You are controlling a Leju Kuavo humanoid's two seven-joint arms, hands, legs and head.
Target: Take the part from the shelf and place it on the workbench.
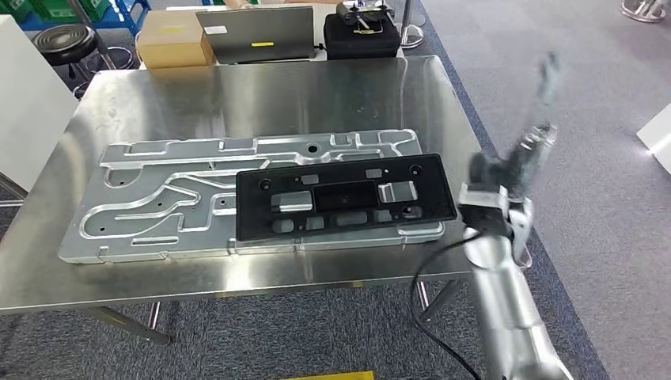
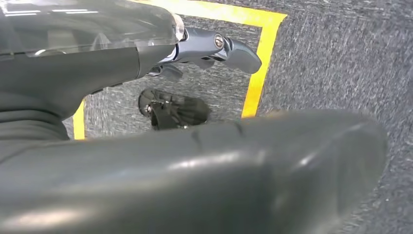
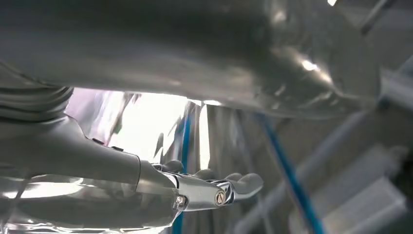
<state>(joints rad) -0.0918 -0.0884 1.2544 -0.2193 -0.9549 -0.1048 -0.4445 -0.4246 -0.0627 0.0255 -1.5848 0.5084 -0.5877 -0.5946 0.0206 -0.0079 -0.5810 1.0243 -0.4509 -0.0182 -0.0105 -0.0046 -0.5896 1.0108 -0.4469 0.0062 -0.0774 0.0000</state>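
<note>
Left hand [image 2: 214, 48] hangs low over carpet with yellow floor tape, fingers loose, grasping nothing. Steel desk [image 1: 237, 95] carries grey machined plate [image 1: 158, 198]; black part [image 1: 344, 206] lies flat on plate's right portion, apart from both hands. Right hand [image 1: 526, 154] raised off desk's right edge, blurred, fingers spread, released, nothing held. Judgement: placement looks done; only arm retreat left.

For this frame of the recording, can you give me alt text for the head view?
A black plastic panel lies flat on a larger grooved metal plate on a steel workbench. The right robot hand, blurred, is raised beside the bench's right edge, apart from the panel and holding nothing. Boxes and a black case sit behind the bench.
</note>
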